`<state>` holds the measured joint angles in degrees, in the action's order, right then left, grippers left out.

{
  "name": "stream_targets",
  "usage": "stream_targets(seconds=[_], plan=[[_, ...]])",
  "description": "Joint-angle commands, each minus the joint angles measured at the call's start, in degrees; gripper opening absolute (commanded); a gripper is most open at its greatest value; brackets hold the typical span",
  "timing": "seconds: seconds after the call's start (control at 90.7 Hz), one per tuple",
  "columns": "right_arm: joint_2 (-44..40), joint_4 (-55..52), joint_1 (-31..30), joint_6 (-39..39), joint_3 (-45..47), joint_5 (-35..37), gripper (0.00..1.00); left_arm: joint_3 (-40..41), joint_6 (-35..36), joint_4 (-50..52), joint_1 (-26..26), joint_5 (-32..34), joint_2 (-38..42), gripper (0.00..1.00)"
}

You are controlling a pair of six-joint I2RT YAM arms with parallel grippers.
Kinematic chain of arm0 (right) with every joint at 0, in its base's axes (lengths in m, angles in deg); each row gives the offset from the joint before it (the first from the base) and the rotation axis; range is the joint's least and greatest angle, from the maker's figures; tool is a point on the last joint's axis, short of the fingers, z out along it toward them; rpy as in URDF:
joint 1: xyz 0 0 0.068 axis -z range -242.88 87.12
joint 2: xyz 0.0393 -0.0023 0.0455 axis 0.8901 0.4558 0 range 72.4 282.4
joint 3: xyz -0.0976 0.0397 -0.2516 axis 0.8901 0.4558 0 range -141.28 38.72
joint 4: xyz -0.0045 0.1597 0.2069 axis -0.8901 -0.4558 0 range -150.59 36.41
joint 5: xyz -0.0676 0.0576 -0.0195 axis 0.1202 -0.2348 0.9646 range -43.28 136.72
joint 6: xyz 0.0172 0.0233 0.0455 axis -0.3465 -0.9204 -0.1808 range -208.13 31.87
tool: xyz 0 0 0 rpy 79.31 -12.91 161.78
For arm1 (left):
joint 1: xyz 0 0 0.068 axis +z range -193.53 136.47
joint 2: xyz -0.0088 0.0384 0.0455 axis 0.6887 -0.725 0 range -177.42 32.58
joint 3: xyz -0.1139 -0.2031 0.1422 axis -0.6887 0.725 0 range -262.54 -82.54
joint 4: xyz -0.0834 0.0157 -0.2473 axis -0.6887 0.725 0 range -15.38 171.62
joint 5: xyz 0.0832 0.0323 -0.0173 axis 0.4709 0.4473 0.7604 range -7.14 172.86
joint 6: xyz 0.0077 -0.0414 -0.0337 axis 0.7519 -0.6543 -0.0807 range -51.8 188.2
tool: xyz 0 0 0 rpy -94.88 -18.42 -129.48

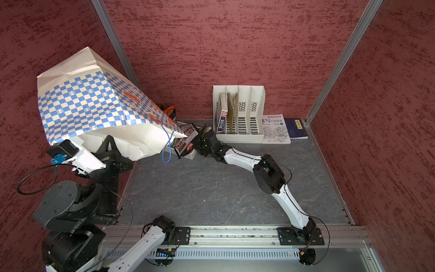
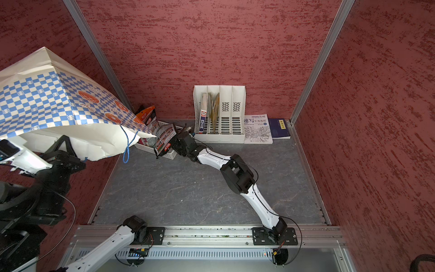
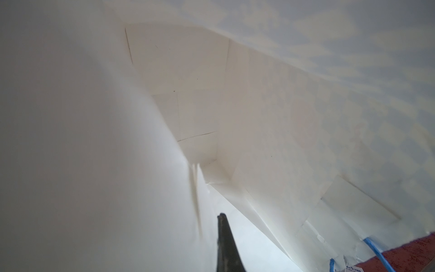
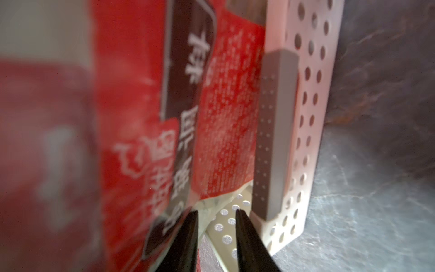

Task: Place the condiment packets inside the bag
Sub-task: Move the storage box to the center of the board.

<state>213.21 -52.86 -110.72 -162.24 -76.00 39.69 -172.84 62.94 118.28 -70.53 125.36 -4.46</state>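
Observation:
The blue-and-white checkered bag is lifted and tipped, its mouth facing the white perforated basket. My left gripper is shut on the bag's wall. In the left wrist view only one dark finger shows, against the white inside of the bag. Black and red condiment packets lean in the basket, an orange one behind them. My right gripper reaches into the basket. Its jaws stand apart, with a red packet beside one finger and nothing between them.
The bag's blue string handle dangles by the basket. A white file organizer with books stands at the back wall. Beside it lie a white book and a dark blue book. Red walls close in on three sides.

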Motion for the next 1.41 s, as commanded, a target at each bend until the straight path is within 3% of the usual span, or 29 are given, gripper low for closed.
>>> stream_targets(seconds=[0.0,0.309,0.804,1.223,1.322,1.399], plan=[[0.4,-7.7,-1.4,0.0,-2.1,1.1,0.31,0.1,0.6,-0.8,-0.1,0.2,0.9,0.0],[-6.1,-16.5,-2.6,6.1,-0.1,11.0,0.42,0.6,0.9,-1.4,-0.1,0.4,1.4,0.0],[1.5,-18.6,-2.6,3.3,-8.7,7.6,0.4,0.8,1.1,-1.4,-0.1,0.6,2.3,0.0],[2.0,-20.2,-3.7,4.2,-9.4,5.4,0.15,0.1,1.2,-1.0,-0.2,0.4,2.4,0.0],[0.4,-20.0,-4.2,5.2,-7.0,4.8,0.01,-0.4,1.3,-0.9,-0.1,0.3,2.1,0.0],[-1.9,-20.1,-4.5,6.3,-4.3,4.4,0.0,-1.0,1.4,-0.7,-0.2,0.2,1.7,0.0]])
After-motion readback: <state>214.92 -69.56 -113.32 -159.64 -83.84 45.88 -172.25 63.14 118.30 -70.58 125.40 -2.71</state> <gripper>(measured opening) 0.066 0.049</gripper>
